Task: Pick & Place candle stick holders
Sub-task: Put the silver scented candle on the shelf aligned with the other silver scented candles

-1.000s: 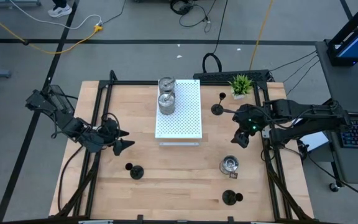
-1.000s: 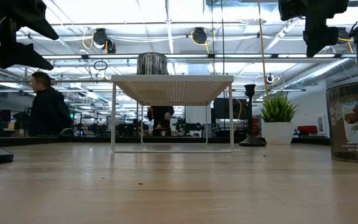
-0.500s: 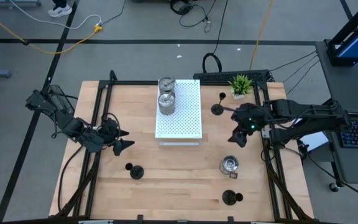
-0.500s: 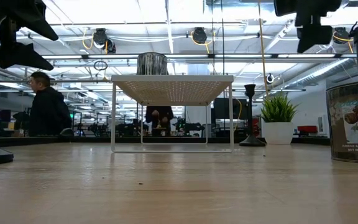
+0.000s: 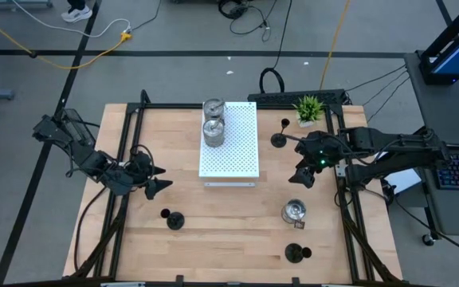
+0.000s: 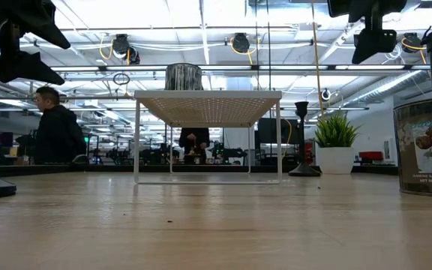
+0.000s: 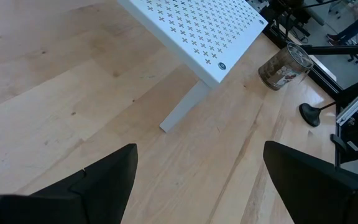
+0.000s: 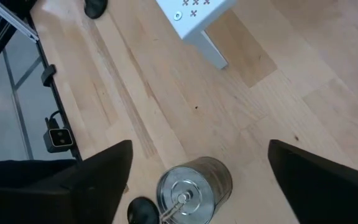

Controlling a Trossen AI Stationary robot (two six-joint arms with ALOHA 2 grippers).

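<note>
Your right hand [image 5: 304, 177] hangs open behind the silver holder [image 5: 294, 211], which stands upright on the table [image 5: 229, 231], axis vertical (left hand [image 5: 151, 180] also open, waiting apart).

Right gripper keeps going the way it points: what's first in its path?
Likely the bare table between the silver holder and the white board: it sits between the open right gripper's fingers in its wrist view. Height above it is unclear.

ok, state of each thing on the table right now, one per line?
Two shiny silver cup holders: on the white perforated board, touching.
Third silver cup holder: upright on the wooden table, free.
Three black stemmed holders: upright, untouched.
Left gripper: jaws open, empty.
Right gripper: jaws open, empty, behind the third silver cup.
</note>
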